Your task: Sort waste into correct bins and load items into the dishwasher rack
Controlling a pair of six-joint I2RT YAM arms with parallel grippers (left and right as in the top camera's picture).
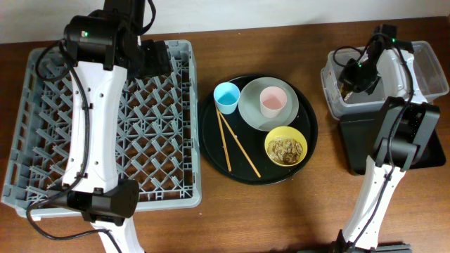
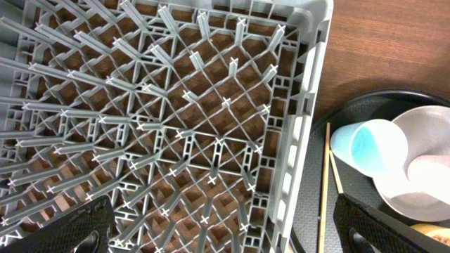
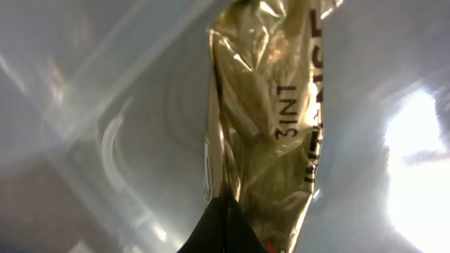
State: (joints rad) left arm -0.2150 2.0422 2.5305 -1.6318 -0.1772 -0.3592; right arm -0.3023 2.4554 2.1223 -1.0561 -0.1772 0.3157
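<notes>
My right gripper is down inside the clear tub, its fingers shut on the shiny gold wrapper, which hangs against the tub's wall. My left gripper is open and empty above the far right corner of the grey dishwasher rack. On the round black tray are the light-blue cup, a grey plate bearing the pink cup, a yellow bowl of food scraps, and chopsticks. The tissue is out of view.
The shallow black rectangular tray lies in front of the tub, partly under my right arm. In the left wrist view the rack's edge, the blue cup and a chopstick show.
</notes>
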